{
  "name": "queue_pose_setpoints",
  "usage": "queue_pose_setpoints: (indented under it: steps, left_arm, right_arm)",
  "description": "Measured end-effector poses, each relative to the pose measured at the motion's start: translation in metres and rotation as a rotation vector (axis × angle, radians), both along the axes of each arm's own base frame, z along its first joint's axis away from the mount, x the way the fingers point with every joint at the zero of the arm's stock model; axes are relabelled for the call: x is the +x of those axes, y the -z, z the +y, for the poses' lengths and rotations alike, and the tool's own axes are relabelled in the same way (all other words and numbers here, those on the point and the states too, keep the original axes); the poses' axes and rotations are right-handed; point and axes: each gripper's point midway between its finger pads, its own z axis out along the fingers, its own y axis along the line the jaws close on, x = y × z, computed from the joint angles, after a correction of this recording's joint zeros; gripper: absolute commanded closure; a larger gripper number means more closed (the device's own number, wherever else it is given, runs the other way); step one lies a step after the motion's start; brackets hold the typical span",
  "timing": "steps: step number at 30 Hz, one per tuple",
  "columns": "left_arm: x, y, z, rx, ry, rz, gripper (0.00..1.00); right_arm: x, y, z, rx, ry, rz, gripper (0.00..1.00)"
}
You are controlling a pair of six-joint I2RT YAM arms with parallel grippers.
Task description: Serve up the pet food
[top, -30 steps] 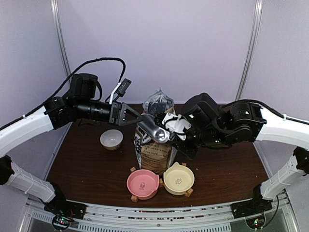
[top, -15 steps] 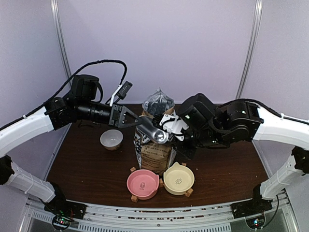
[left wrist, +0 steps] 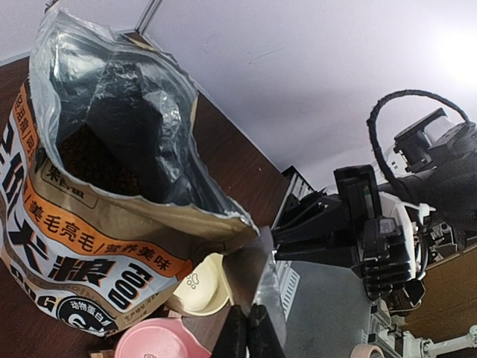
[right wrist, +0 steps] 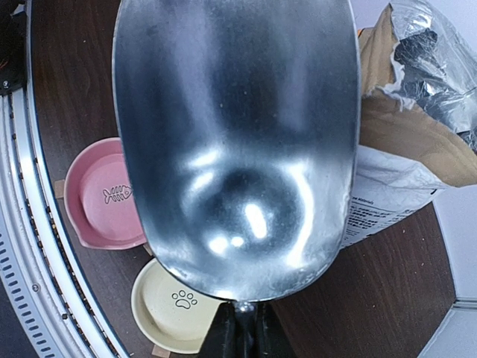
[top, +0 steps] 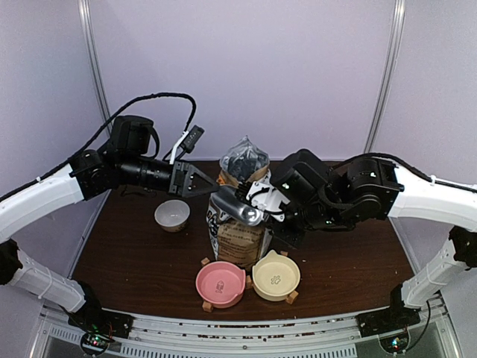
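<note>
Your left tool (left wrist: 250, 339) is pinching shut at the front lip of the metal scoop, clear of the tall brown-and-white paper bag (left wrist: 97, 246), with the scoop rising straight from its fingertips. The pet food (left wrist: 86, 160), a loose heap of small round reddish-brown kibble pellets, is lying deep inside the open bag. It is sitting up and to the left of the left tool in that tool's wrist view, below the rim.

Your right tool (right wrist: 242, 332) is clamping narrow on the handle of the shiny metal scoop (right wrist: 238, 134), whose hollow is showing bare polished metal. The scoop is hanging outside the bag, so the pellets are sitting well apart from the right tool.

Only the left wrist view is showing you the kibble. From the top camera the bag's mouth is reading as dark crumpled foil, and you cannot make out pellets there. That camera is placing the scoop in front of the bag's printed face, between the two tools.

The right wrist view is giving you a round pink bowl with a fish mark (right wrist: 86, 216) and a cream bowl with a paw print (right wrist: 160, 321). Both are lying beyond the scoop on the dark wooden table (top: 134, 261). The scoop is filling most of that view and hiding much of the table. A small white bowl (top: 172, 215) is standing under the left tool, beside the bag.
</note>
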Motion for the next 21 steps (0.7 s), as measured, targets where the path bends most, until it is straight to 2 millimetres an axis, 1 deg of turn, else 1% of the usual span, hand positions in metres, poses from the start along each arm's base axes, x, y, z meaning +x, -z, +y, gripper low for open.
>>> queue_pose_setpoints:
  steps: [1,4,7,9,16,21]
  left_arm:
    - [0.0,0.0,0.0,0.0,0.0,0.0,0.83]
    - [-0.001,0.004,0.0,0.003,0.007,0.004,0.67]
    - [-0.005,0.011,-0.001,0.016,0.017,0.021,0.64]
    - [-0.006,0.013,0.0,0.023,0.019,0.026,0.65]
    - [-0.005,0.021,0.005,0.089,-0.013,0.039,0.75]
    - [-0.002,0.032,0.009,0.134,-0.042,0.052,0.87]
  right_arm:
    - [0.0,0.0,0.0,0.0,0.001,0.0,1.0]
    - [0.001,-0.002,0.001,0.009,0.002,-0.004,1.0]
    - [0.002,-0.004,0.003,0.022,0.005,-0.013,1.0]
    - [0.003,-0.005,0.004,0.023,0.005,-0.015,1.0]
    - [0.001,-0.004,0.002,-0.011,0.004,-0.054,1.0]
    - [0.003,0.0,0.006,-0.066,0.006,-0.085,1.0]
